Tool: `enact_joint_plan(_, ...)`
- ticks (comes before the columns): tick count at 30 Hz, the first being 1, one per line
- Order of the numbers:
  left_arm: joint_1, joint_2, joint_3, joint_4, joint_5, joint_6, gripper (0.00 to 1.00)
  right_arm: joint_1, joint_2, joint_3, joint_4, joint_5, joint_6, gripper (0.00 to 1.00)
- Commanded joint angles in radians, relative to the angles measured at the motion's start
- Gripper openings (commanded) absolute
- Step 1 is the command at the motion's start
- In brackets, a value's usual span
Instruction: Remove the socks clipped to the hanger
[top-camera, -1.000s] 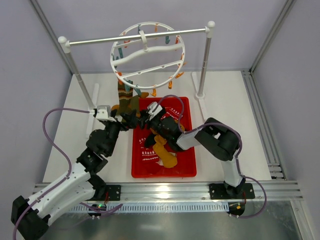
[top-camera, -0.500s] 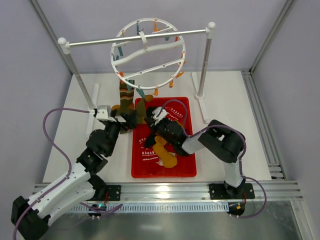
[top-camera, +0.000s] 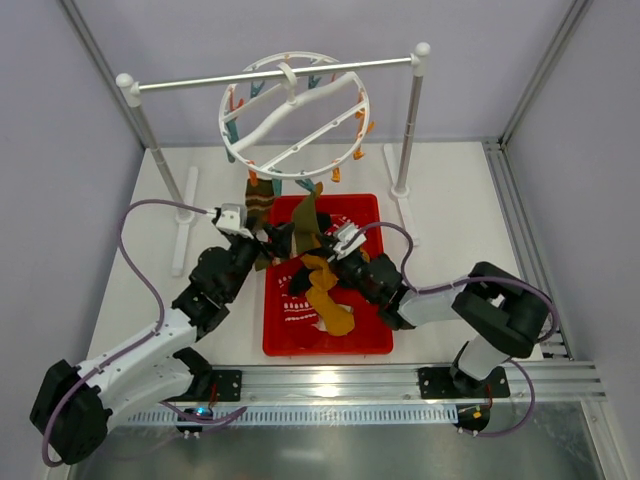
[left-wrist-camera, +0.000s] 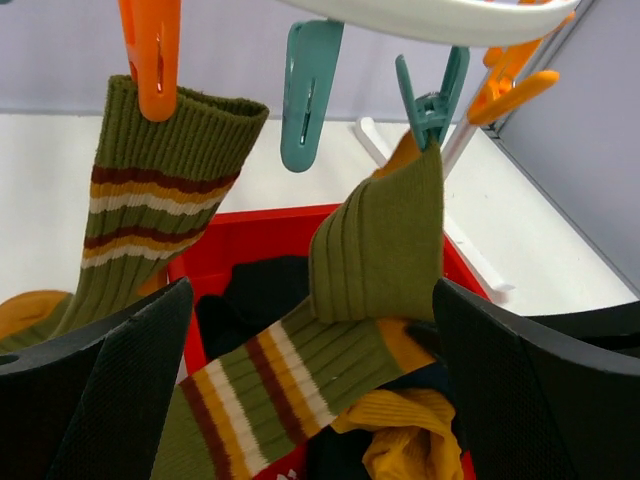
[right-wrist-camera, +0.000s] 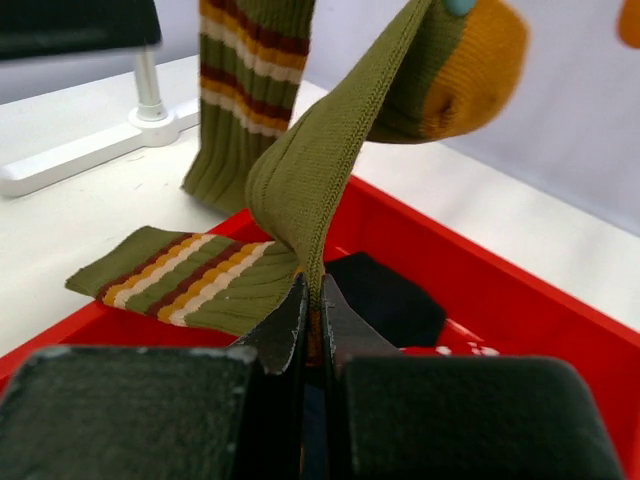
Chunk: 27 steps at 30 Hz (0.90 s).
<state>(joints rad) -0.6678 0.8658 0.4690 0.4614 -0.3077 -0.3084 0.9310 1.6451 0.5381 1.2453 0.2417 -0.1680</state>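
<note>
The white ring hanger (top-camera: 295, 105) hangs from the silver bar. Two olive striped socks are clipped to it. One (left-wrist-camera: 150, 190) hangs from an orange clip (left-wrist-camera: 150, 45); it also shows in the top view (top-camera: 258, 200). The other (left-wrist-camera: 385, 235) hangs from a teal clip (left-wrist-camera: 430, 95) and is folded down into the red tray (top-camera: 375, 345). My right gripper (right-wrist-camera: 312, 305) is shut on this sock's fold (right-wrist-camera: 310, 190), just above the tray (top-camera: 312, 248). My left gripper (left-wrist-camera: 310, 400) is open and empty, level with both socks (top-camera: 268, 242).
A mustard sock (top-camera: 325, 295) and dark socks (left-wrist-camera: 255, 295) lie in the tray. The silver bar (top-camera: 275, 75) on two white-capped posts stands behind it. The posts' white feet (right-wrist-camera: 90, 155) lie on the table on either side.
My right arm has drawn back toward the near right with the olive sock, stretching it from its clip. The ring has tilted and turned. My left gripper moved right, toward the tray.
</note>
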Motion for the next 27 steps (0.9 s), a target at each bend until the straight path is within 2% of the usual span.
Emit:
enact_joint_plan(1,0.019,0.053,0.036,0.118,0.091,-0.014,1.00,0.006,-0.115,-0.070,0.347,0.088,-0.096,0.04)
enact_joint_plan(6,0.022,0.136,0.075,0.204,0.151,-0.058,1.00,0.006,-0.221,-0.138,0.326,0.119,-0.143,0.04)
enact_joint_plan(10,0.020,0.206,0.186,0.175,0.220,-0.110,1.00,0.005,-0.254,-0.165,0.312,0.110,-0.148,0.04)
enact_joint_plan(14,0.020,0.281,0.246,0.194,0.151,-0.133,1.00,0.006,-0.265,-0.171,0.286,0.105,-0.159,0.04)
enact_joint_plan(20,0.020,0.400,0.335,0.192,0.142,-0.204,1.00,0.006,-0.274,-0.194,0.290,0.093,-0.174,0.04)
enact_joint_plan(27,0.020,0.455,0.375,0.194,0.079,-0.225,1.00,0.006,-0.304,-0.214,0.278,0.070,-0.168,0.04)
